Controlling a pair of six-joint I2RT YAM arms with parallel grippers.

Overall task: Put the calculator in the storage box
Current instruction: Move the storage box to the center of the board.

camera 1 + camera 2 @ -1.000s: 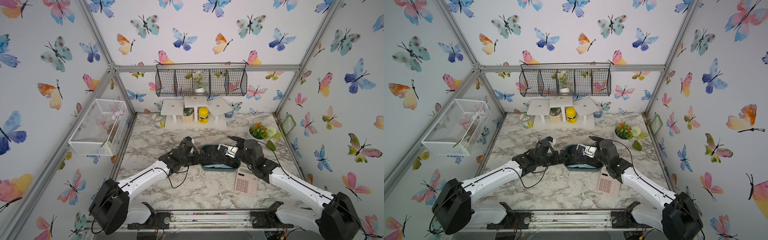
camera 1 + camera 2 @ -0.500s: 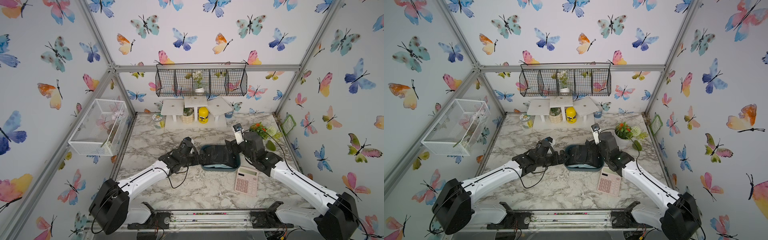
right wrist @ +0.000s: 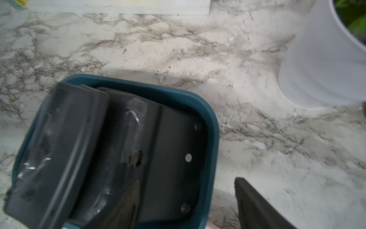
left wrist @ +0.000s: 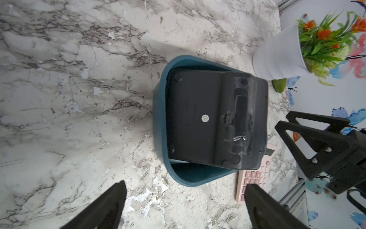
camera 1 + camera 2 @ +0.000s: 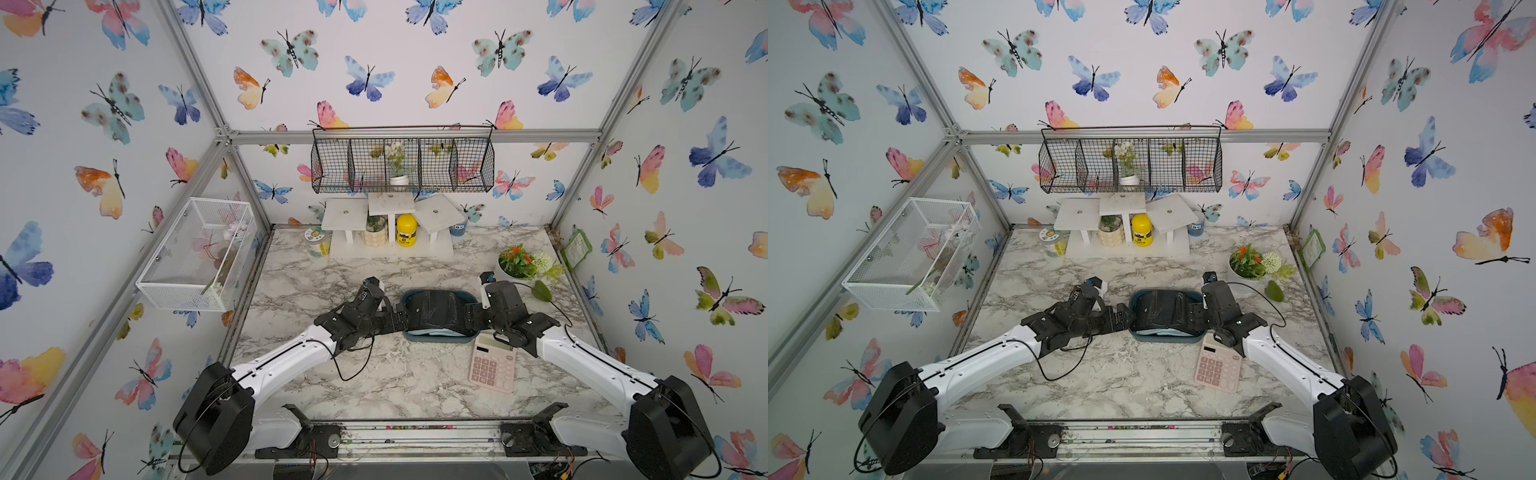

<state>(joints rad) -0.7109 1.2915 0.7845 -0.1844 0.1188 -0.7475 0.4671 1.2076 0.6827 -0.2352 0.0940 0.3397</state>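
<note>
Change: the right gripper (image 5: 473, 316) is now lying low at the right end of the storage box (image 5: 436, 337), no longer tipping upward as it was half a second ago; the left arm is staying put.
Left arm: reaching in from lower left, with the left gripper (image 5: 395, 321) pointing at the box's left end, jaws spread and gripping nothing.
Right arm: reaching in from lower right, jaws standing apart, one finger (image 3: 255, 206) outside the box's end wall.
Storage box: sitting mid-frame on the marble tabletop (image 5: 415, 386), holding a black calculator (image 5: 436, 311) that is lying back-up and tilting.
Pink calculator (image 5: 492, 368): lying on the marble just beside the box's lower right corner, outside it.
</note>
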